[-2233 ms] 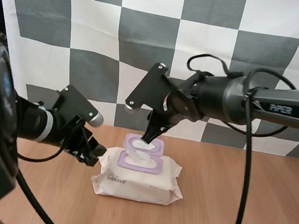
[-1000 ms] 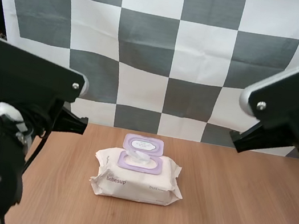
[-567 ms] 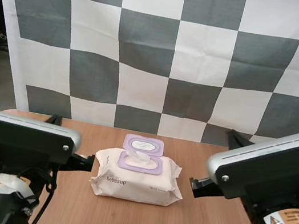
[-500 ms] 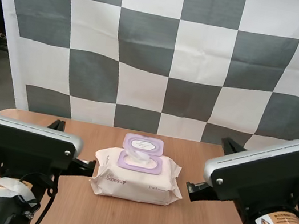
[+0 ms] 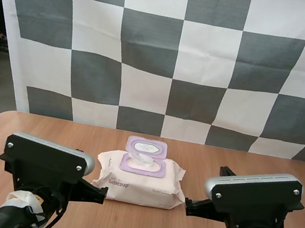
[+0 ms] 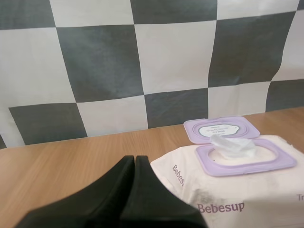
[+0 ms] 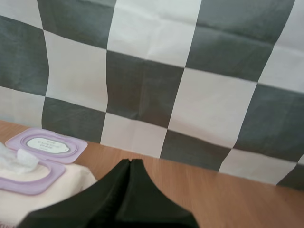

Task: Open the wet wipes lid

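Purple in high view: lid (image 5: 146, 146) flipped back on the wet wipes pack (image 5: 139, 181), mid table (image 5: 261, 168) (wipe (image 5: 141, 160) poking up). Left wrist: left gripper (image 6: 134, 164) clenched empty, now withdrawn beside the pack. Right wrist: right gripper (image 7: 129, 166) likewise; task seemingly done.

1. One pack of wet wipes (image 5: 140, 184) is showing on screen, and I'm counting just that single pack.
2. One purple flip lid (image 5: 146, 146) is going onto the tally, hinged to that pack.
3. One white wipe (image 5: 140, 159) is poking up through the pack's one opening.
4. Two grippers are joining the count: the left gripper (image 5: 104, 193) and the right gripper (image 5: 186, 205).
5. One wooden table (image 5: 221, 161) is rounding off the list.
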`<action>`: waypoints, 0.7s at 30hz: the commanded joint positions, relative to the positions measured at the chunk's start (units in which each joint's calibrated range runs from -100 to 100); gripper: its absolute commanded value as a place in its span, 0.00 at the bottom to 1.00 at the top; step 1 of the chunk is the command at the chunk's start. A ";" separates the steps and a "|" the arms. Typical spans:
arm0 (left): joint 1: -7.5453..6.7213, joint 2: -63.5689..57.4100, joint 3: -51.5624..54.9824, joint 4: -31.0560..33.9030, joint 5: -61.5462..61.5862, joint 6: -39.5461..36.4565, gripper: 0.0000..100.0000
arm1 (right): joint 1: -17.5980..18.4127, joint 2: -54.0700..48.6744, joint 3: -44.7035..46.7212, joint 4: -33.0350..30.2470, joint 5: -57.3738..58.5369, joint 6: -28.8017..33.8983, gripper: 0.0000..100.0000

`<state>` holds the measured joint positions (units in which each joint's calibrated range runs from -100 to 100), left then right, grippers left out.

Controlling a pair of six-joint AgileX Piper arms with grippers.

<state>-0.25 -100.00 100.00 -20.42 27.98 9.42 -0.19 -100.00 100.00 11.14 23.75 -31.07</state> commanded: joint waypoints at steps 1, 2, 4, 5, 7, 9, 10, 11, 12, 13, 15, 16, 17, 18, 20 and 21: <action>0.04 0.00 0.00 -0.01 0.16 -4.15 0.02 | -0.44 0.00 0.00 0.05 7.46 3.81 0.00; 0.04 0.00 0.00 -0.01 0.16 -5.27 0.02 | -0.51 0.00 0.00 0.05 7.46 4.19 0.00; 0.04 0.00 0.00 -0.01 0.16 -5.99 0.02 | -0.61 0.00 0.00 0.05 7.46 4.28 0.00; 0.04 0.00 0.00 0.26 0.68 -5.99 0.02 | -0.61 0.00 0.00 0.05 7.46 4.28 0.00; 0.04 0.00 0.00 3.76 2.23 -6.97 0.02 | -0.61 0.00 0.00 -0.43 7.46 4.28 0.00; -0.03 0.00 0.00 8.70 2.03 -10.46 0.02 | -0.61 0.00 0.00 -0.87 7.46 4.28 0.00; -0.03 0.00 0.00 11.02 1.84 -12.99 0.02 | -0.61 0.00 0.00 -0.87 7.28 4.28 0.00; -0.03 0.00 0.00 11.70 1.68 -14.72 0.02 | -0.61 0.00 0.00 -0.87 7.28 4.28 0.00; -0.03 0.00 0.00 11.94 1.68 -15.77 0.02 | -0.70 0.00 0.00 -1.38 6.87 4.18 0.00; -0.03 0.00 0.00 12.23 1.65 -16.12 0.02 | -0.70 0.00 0.00 -2.01 5.96 3.95 0.00; -0.10 0.00 0.00 14.04 1.46 -16.70 0.02 | -0.70 0.00 0.00 -2.03 2.40 3.79 0.00; -0.10 0.00 0.00 14.88 1.30 -16.80 0.02 | -0.70 0.00 0.00 -1.77 0.67 3.89 0.00; -0.10 0.00 0.00 15.30 1.31 -16.80 0.02 | -0.70 0.00 0.00 -1.26 -0.62 3.89 0.00; -0.10 0.00 0.00 15.57 1.31 -16.80 0.02 | -0.70 0.00 0.00 -1.26 -0.79 3.89 0.00; -0.10 0.00 0.00 15.57 1.31 -16.80 0.02 | -0.70 0.00 0.00 -1.26 -0.08 3.41 0.00; -0.10 0.00 0.00 15.57 1.31 -16.80 0.02 | -0.70 0.00 0.00 -1.26 0.93 3.02 0.00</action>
<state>-0.32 -100.00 100.00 -4.88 29.32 -7.39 -0.87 -100.00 100.00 9.84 23.01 -27.59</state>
